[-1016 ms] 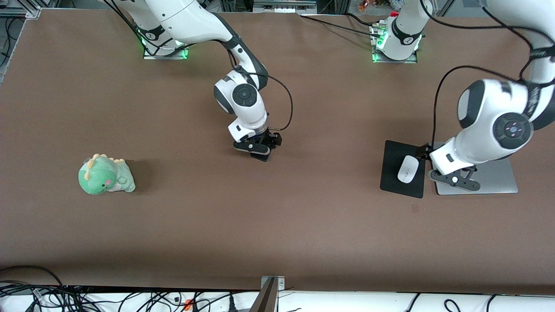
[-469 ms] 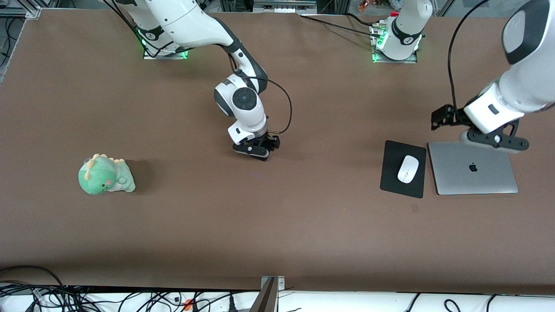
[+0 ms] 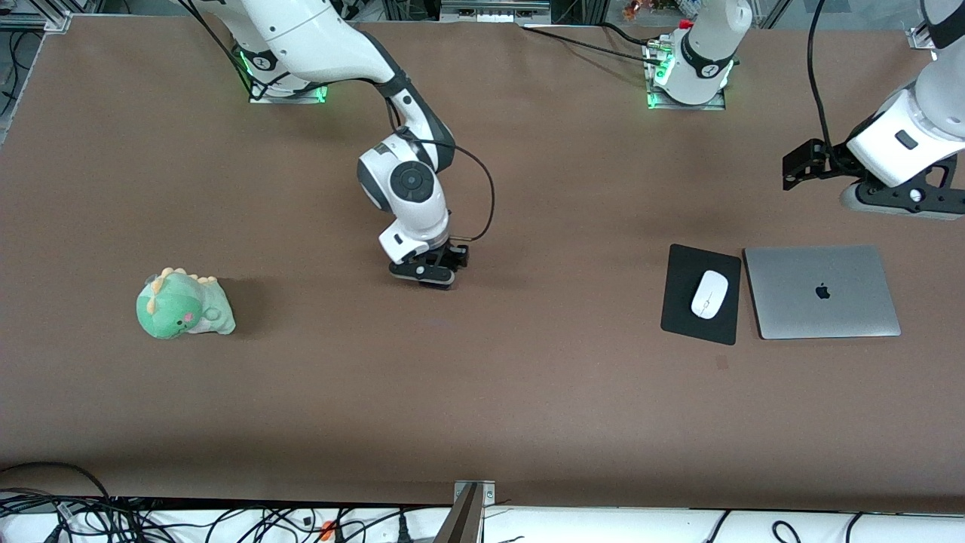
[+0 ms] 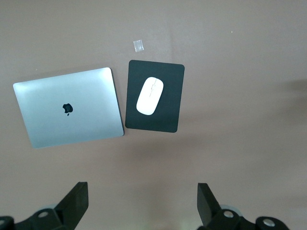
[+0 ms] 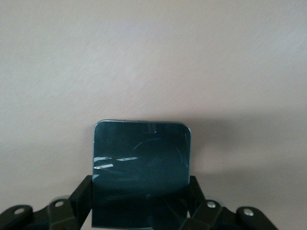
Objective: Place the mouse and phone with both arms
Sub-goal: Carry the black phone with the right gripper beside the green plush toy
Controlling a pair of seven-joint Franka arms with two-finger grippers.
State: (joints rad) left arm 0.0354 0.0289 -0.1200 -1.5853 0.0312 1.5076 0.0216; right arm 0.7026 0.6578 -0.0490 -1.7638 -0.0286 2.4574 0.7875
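The mouse (image 3: 709, 294) lies on the black mouse pad (image 3: 682, 302), just beside the closed laptop (image 3: 822, 291) at the left arm's end of the table. The left gripper (image 4: 142, 203) hangs spread wide over bare table near the laptop. The phone (image 5: 141, 167) sits pinched in the right gripper (image 3: 427, 273) — low over mid-table, well apart from the green dinosaur toy (image 3: 183, 305).

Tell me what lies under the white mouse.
The mouse rests on a black mouse pad, beside the closed laptop. The pad's centre is covered; whatever lies beneath the pad is hidden.
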